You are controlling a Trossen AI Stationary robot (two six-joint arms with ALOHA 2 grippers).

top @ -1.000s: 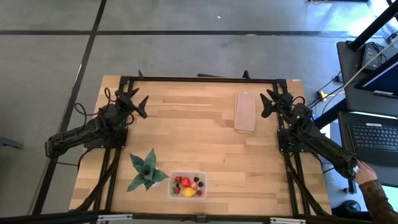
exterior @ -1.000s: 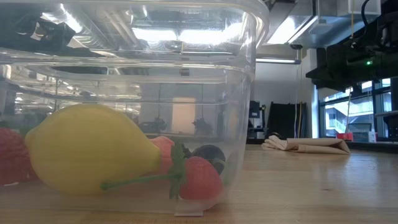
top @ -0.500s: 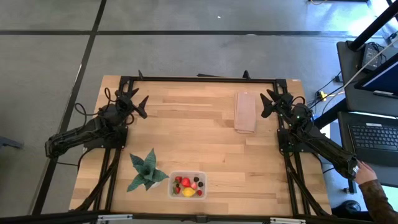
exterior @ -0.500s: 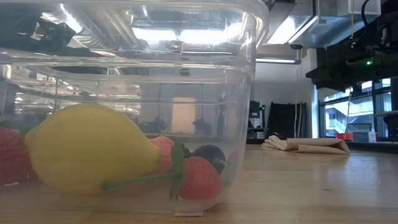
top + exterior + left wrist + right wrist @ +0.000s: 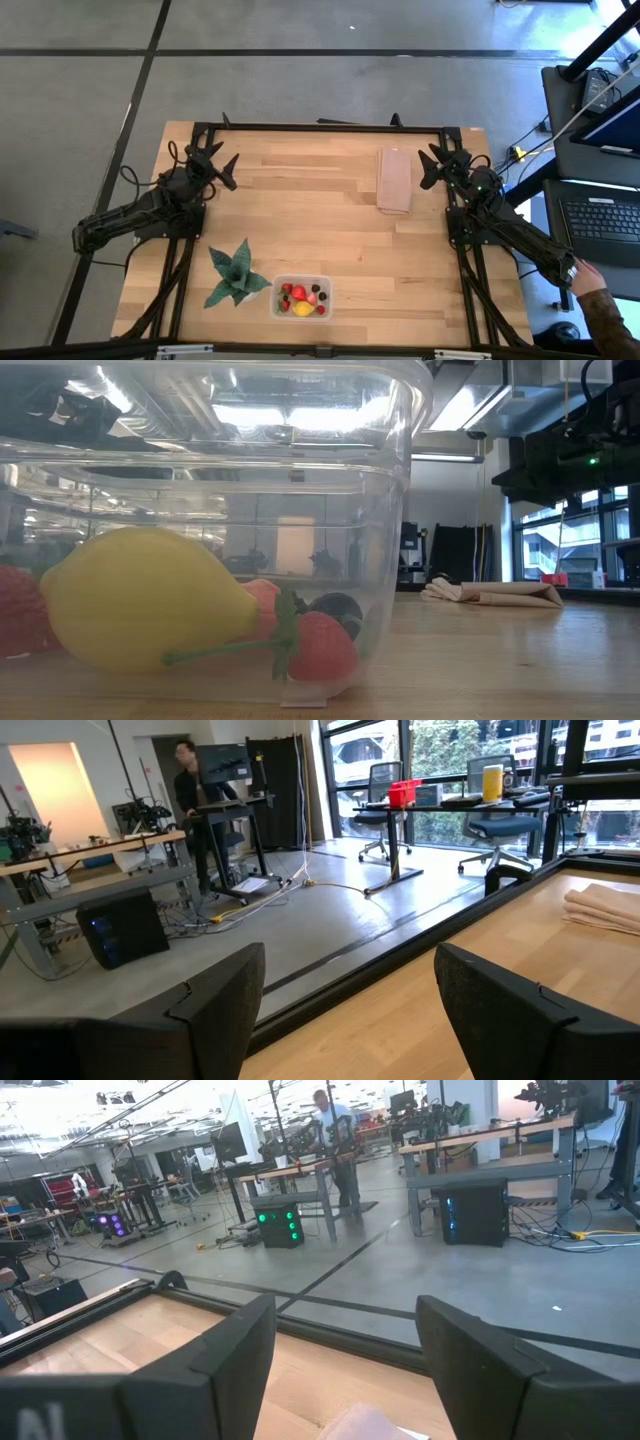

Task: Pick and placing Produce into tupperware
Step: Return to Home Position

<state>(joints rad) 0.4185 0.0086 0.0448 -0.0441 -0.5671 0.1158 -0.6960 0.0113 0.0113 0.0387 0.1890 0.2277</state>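
The clear tupperware (image 5: 300,297) stands near the table's near edge, right of the green plant. Inside it lie the produce: a yellow lemon (image 5: 140,600), red strawberries (image 5: 318,645), a rounder red piece and dark berries (image 5: 335,608), all resting on the box's floor. My left gripper (image 5: 222,168) is open and empty at the table's far left. My right gripper (image 5: 432,166) is open and empty at the far right, beside the beige cloth.
A green spiky-leaved plant (image 5: 236,275) lies left of the tupperware. A folded beige cloth (image 5: 394,180) lies at the far right. The table's middle is bare wood (image 5: 320,225). A person's hand (image 5: 590,275) shows past the table's right edge by a laptop.
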